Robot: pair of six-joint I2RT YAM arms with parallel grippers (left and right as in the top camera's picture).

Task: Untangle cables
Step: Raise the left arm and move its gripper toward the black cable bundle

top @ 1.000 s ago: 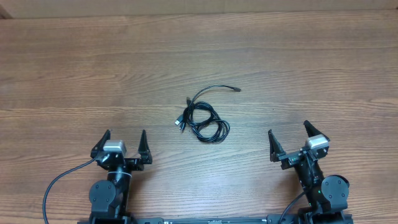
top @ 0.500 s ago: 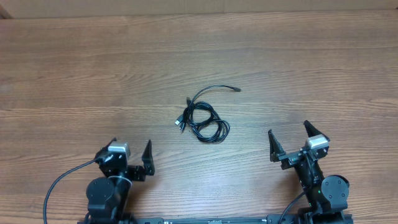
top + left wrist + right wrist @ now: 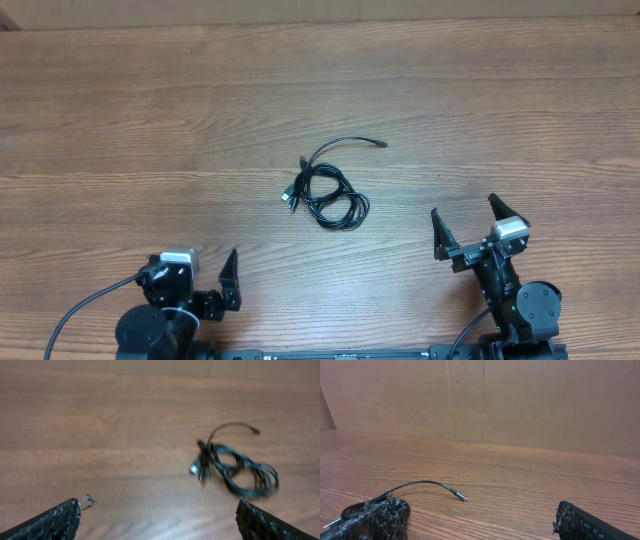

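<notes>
Wood-grain table fills the view. Brown cardboard wall stands along its far edge. Left gripper and right gripper sit at the near edge, jaws spread wide, holding nothing. The cables lie in 1 tangled bundle at centre, apart from both.

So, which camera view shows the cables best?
The overhead view: the cables lie whole and sharp, with loops and plug ends clear. The left wrist view also shows the whole bundle, but blurred. The right wrist view shows one loose end; the rest is mostly hidden at its lower left.
</notes>
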